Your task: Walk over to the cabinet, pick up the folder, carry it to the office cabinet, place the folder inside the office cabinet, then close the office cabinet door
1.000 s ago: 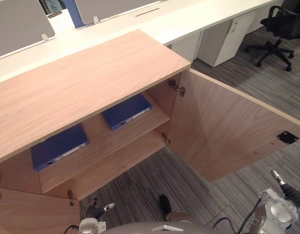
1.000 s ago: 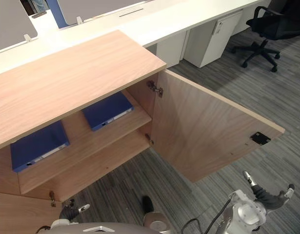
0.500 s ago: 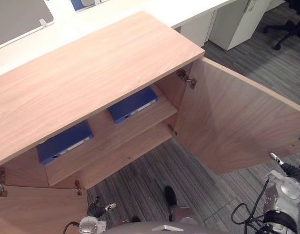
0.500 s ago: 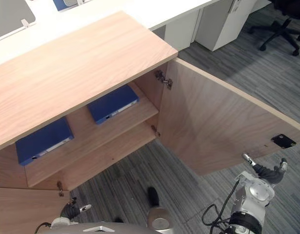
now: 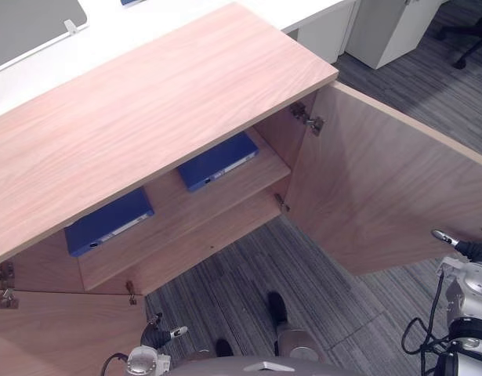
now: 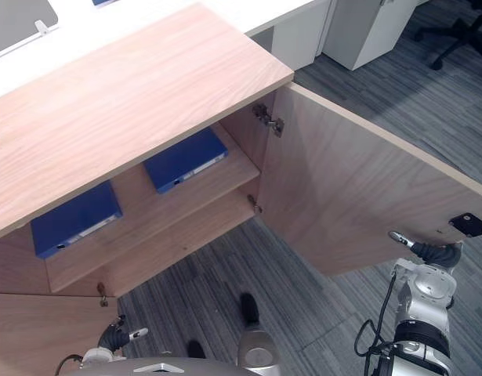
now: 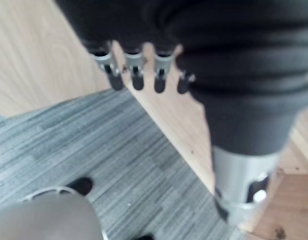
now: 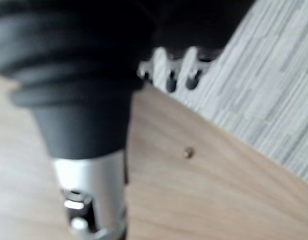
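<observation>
Blue folder (image 5: 107, 223) and second folder (image 5: 217, 160) laid flat on shelf (image 5: 186, 213) inside cabinet (image 5: 146, 117), spine labels too small to be read, door (image 5: 382, 196) open, right hand (image 6: 433, 252) by door, fingers straight, empty, left hand (image 5: 157, 337) low, fingers relaxed, empty

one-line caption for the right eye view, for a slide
Open wooden cabinet with two blue folders on its shelf; right robot hand by the swung-out door.

Nothing legible appears anywhere in the scene. The left flat blue folder (image 5: 107, 220) and the right flat blue folder (image 5: 215, 159), lying on the upper shelf (image 5: 178, 210) of the open light-wood cabinet (image 5: 146, 117), each carry a pale label strip on the near edge. Any print on the strips is too small to read.
</observation>
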You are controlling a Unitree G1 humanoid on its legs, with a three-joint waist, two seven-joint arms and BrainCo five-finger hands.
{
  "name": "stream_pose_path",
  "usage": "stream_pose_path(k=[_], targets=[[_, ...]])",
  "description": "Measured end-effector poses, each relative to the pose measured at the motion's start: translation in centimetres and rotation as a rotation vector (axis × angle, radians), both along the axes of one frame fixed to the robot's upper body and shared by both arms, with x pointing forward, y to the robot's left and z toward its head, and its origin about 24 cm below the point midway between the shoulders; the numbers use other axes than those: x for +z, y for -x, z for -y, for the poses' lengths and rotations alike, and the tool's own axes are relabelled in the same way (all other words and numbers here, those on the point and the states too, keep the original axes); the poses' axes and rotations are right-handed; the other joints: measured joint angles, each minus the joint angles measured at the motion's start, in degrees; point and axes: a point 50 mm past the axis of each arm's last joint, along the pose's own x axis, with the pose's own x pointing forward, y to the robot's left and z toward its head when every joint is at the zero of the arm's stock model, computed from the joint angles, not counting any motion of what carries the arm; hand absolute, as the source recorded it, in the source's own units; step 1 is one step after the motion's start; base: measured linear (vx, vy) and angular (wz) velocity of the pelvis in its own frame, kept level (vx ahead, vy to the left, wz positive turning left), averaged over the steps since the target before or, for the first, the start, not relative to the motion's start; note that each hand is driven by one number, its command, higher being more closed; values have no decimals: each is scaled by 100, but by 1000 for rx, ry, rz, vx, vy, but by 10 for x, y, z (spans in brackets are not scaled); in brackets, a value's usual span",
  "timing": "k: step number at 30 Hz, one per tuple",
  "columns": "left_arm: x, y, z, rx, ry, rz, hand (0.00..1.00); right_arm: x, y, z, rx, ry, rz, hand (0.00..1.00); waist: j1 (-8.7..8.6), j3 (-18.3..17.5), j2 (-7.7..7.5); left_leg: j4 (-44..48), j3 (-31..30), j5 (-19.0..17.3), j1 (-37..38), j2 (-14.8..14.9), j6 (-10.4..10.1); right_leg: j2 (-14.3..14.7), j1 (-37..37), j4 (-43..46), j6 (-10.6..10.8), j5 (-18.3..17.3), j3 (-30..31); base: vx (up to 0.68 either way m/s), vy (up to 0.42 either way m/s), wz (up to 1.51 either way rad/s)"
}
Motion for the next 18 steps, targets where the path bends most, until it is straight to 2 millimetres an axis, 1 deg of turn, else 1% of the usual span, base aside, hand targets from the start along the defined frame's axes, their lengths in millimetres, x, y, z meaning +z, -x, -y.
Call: stream_pose_path(k=[5, 11, 13, 16, 18], targets=[[1, -1, -5, -27, -18, 7, 0, -5, -5, -8, 81, 51, -85, 0, -101, 12, -18, 42, -1, 1, 1, 4, 1, -1, 11, -4, -8, 8, 12, 0, 0, 0], [2, -3, -5, -48, -30, 14, 0, -14, 0, -15, 141, 109, -179, 0, -107, 23, -35, 89, -12, 2, 18, 39, -2, 4, 48, -39, 11, 3, -1, -11, -1, 0], [2, -3, -5, -62, -39, 12, 0, -16, 6, -18, 159, 130, -196, 0, -112, 27, -40, 84, -14, 4, 81, 52, -6, 15, 113, -42, -3, -13, -7, 0, 0, 0], [2, -3, -6, -63, -40, 13, 0, -21, 10, -30, 187, 142, -194, 0, -158, 50, -78, 86, -18, 4, 142, 62, -6, 21, 173, -44, -28, -35, -15, 0, 0, 0], [2, -3, -6, -78, -50, 7, 0, -28, 14, -42, 210, 136, -196, 0, -211, 73, -148, 89, -17, 4, 178, 63, -8, 20, 207, -44, -30, -35, -16, -37, 10, -1]])
